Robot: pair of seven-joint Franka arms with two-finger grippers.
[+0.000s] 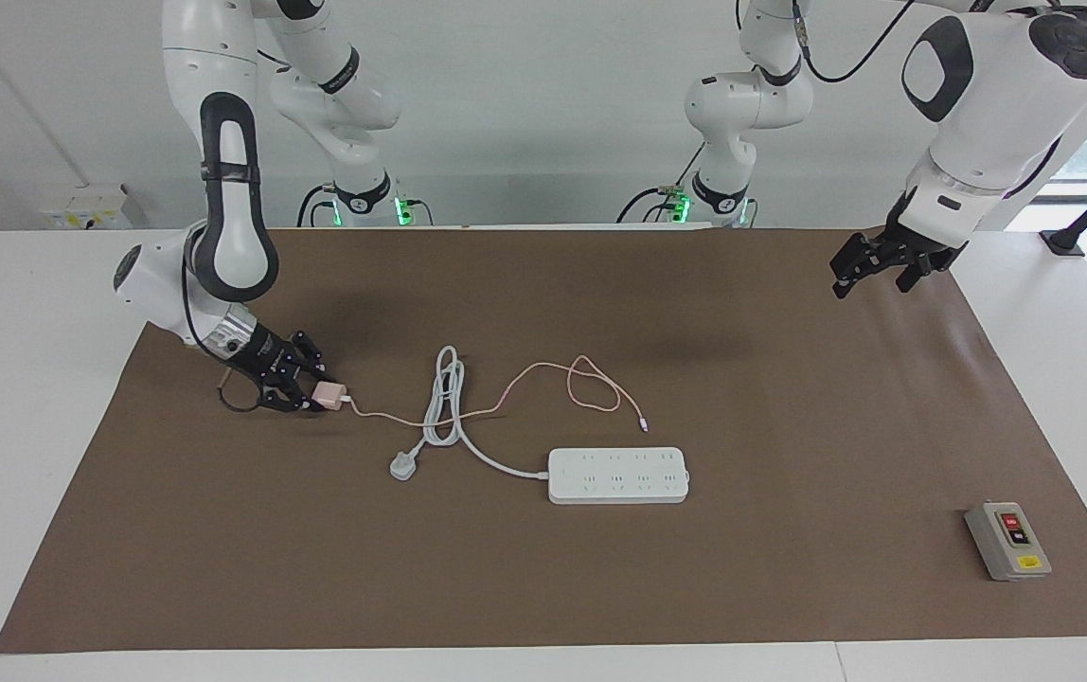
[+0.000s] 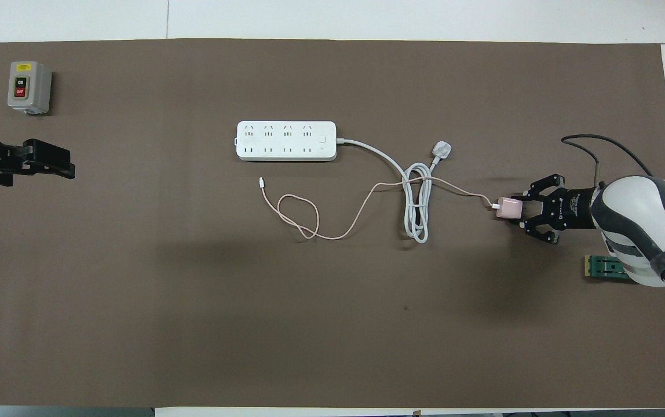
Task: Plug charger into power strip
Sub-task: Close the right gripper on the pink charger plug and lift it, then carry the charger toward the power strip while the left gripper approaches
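Brown matting (image 1: 543,587) covers a white table (image 1: 32,426), with a pale wall along the top of the facing view where the two arm bases stand.

At the middle left of that view the right gripper (image 1: 309,390) sits low on the mat with its fingers drawn in around the charger (image 1: 327,393), a small pink cube that rests on the mat; in the overhead view the same pair shows at the middle right of the frame, the right gripper (image 2: 522,209) closed on the charger (image 2: 508,208). The step in hand, I judge, is the grasp itself: the cube looks clamped but not yet lifted.

The power strip (image 1: 618,475) lies flat just below the centre of the facing view, well apart from the charger, with no plug seated in any socket. The next move calls for lifting the cube, carrying it over the strip, turning its prongs down toward a socket and pressing in squarely (the thin pink cable (image 1: 543,374) crosses the strip's looped white cord (image 1: 444,403), so it may drag or snag on the way).

The left gripper (image 1: 875,265) waits in the air at the upper right of the facing view, over the mat's edge, fingers spread wide and holding nothing.

Counted: two arms, two grippers, one charger with one pink cable, one power strip with one white cord ending in one white plug (image 1: 402,465), one grey switch box (image 1: 1007,541) at the lower right, and one small green block (image 2: 605,268) partly hidden by the right arm in the overhead view.
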